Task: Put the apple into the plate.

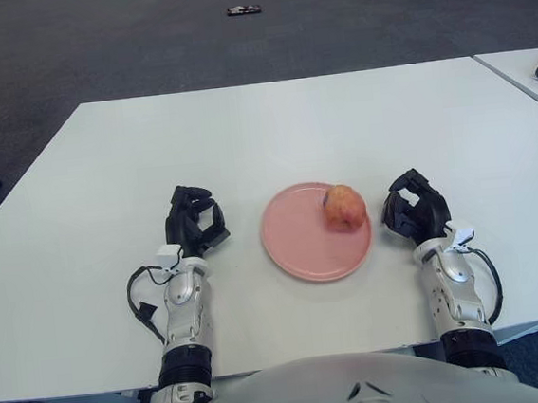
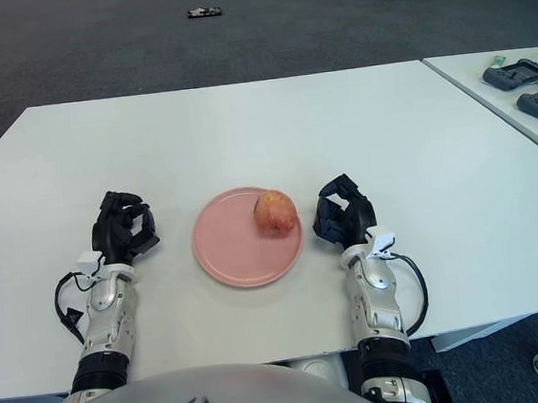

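Observation:
A red-yellow apple [image 1: 344, 207] sits on the right part of the pink plate [image 1: 297, 242], close to its rim, in the middle of the white table [image 1: 271, 125]. My left hand [image 1: 196, 218] is on the table to the left of the plate, a short gap away, its fingers curled and holding nothing. Just right of the plate is my right hand [image 1: 415, 208], fingers curled too, close to the apple but apart from it.
A second white table [image 2: 517, 101] stands at the far right with dark devices [image 2: 521, 72] on it. A small dark object [image 1: 243, 10] lies on the carpet beyond the table. The table's front edge runs just under my forearms.

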